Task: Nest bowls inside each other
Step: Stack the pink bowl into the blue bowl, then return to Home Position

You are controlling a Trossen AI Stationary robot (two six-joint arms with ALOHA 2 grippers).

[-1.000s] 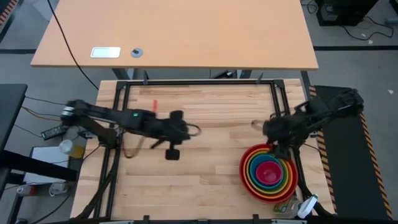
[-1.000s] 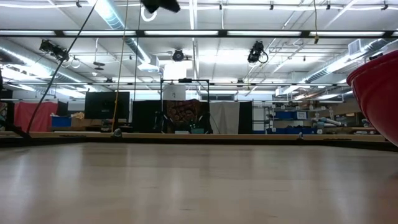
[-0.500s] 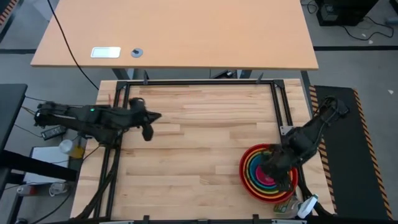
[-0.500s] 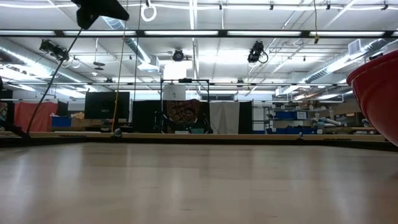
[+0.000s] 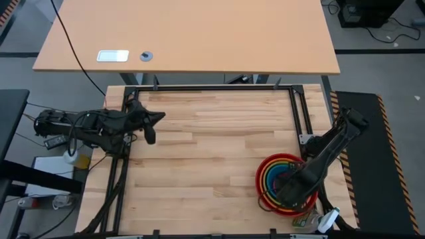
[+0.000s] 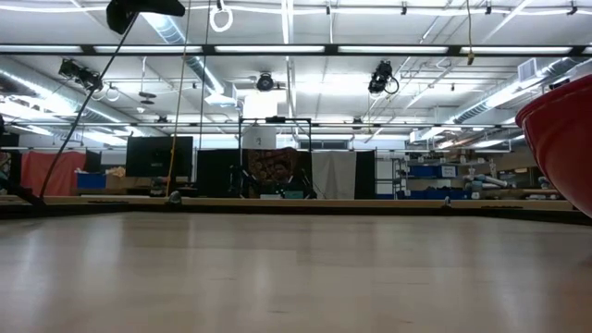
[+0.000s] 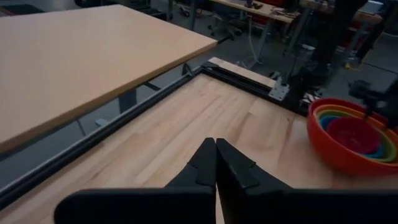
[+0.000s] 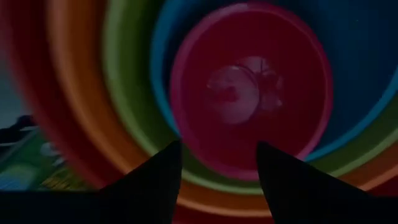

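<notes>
The bowls (image 5: 269,174) sit nested in one stack at the table's near right: red outermost, then orange, green, blue, and pink (image 8: 249,87) innermost. The left wrist view shows the stack (image 7: 348,134) from the side, and the low view shows the red wall (image 6: 564,139). My right gripper (image 8: 217,147) hangs open just above the stack, pointing down. Its fingers stand over the near rim of the pink bowl. My left gripper (image 7: 215,143) is shut on nothing, held high by the table's left edge (image 5: 151,127).
A black frame (image 5: 212,87) runs around the wooden table top. A larger tan table (image 5: 186,36) stands beyond the far edge. A spray bottle lies at the near right corner beside the stack. Bare wood (image 5: 199,166) stretches between the two arms.
My left gripper has drawn back from the table's middle toward the left edge, rolling as it went, and stays shut. My right gripper has swung toward the near edge and come down over the stacked bowls, tipping to point more steeply down. The bowls have not moved.
</notes>
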